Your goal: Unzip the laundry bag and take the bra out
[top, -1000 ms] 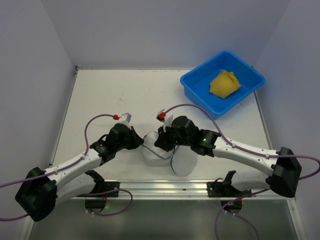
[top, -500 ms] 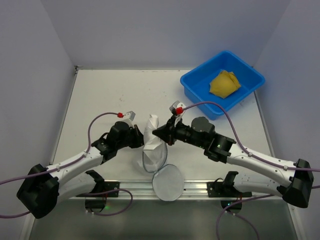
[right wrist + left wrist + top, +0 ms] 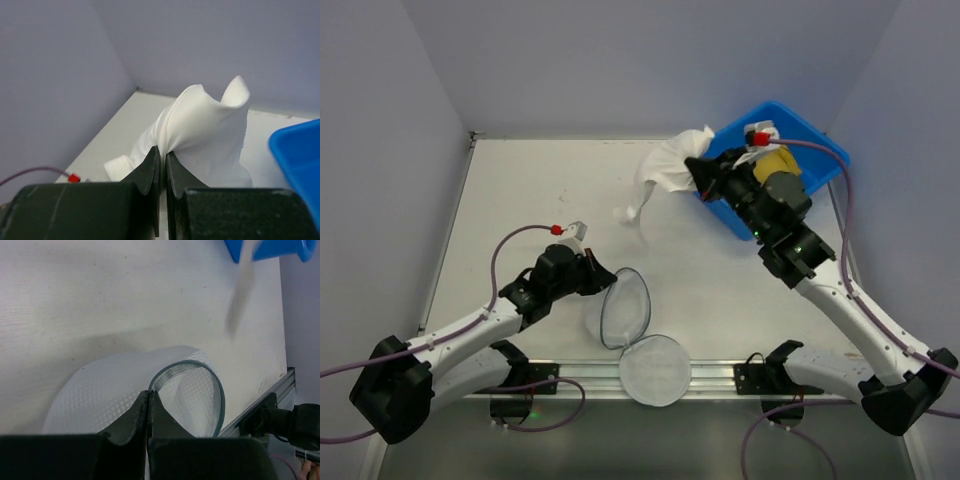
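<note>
The laundry bag point(image 3: 626, 308) lies unzipped near the table's front edge. One white mesh disc stands tilted up and the other disc point(image 3: 656, 368) lies flat over the front rail. My left gripper point(image 3: 603, 284) is shut on the raised disc's dark bluish zipper rim point(image 3: 220, 396), at the rim's left end. The white bra point(image 3: 668, 170) hangs in the air at the back of the table, its strap dangling down to the left. My right gripper point(image 3: 699, 172) is shut on the bra's bunched fabric point(image 3: 205, 127). In the left wrist view the bra point(image 3: 242, 286) is a blurred streak.
A blue plastic tub point(image 3: 817, 147) stands at the back right, right behind my right gripper, with a yellow cloth point(image 3: 783, 161) inside. Its rim point(image 3: 299, 150) shows beside the bra. Grey walls close in on three sides. A metal rail point(image 3: 570, 372) runs along the front edge.
My right gripper has pulled the bra out of the bag and carried it up and back to the right, close to the blue tub. The bag's two discs have fallen open.
</note>
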Controlling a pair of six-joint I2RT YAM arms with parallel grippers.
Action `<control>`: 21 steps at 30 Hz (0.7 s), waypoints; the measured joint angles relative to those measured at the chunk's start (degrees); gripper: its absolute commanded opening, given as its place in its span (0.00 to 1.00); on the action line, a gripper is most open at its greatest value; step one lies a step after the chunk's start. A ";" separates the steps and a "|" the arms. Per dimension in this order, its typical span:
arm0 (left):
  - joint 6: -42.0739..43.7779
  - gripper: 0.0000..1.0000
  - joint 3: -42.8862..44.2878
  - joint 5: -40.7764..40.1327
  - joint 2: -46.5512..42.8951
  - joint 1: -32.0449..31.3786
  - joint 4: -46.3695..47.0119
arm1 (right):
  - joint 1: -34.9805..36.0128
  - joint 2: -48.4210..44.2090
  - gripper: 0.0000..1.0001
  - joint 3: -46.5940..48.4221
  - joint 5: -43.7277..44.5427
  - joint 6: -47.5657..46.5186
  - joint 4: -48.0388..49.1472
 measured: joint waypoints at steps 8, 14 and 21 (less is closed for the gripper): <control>0.04 0.00 0.00 -0.79 2.84 0.39 -0.24 | -18.62 -2.27 0.00 11.08 1.46 -4.02 -4.83; 0.26 0.00 0.00 -0.87 3.37 0.68 -0.35 | -31.08 1.49 0.00 15.23 1.70 -7.15 -6.56; 0.28 0.00 0.00 -0.87 2.54 1.11 -0.83 | -37.88 9.20 0.00 14.82 2.10 -9.60 -8.52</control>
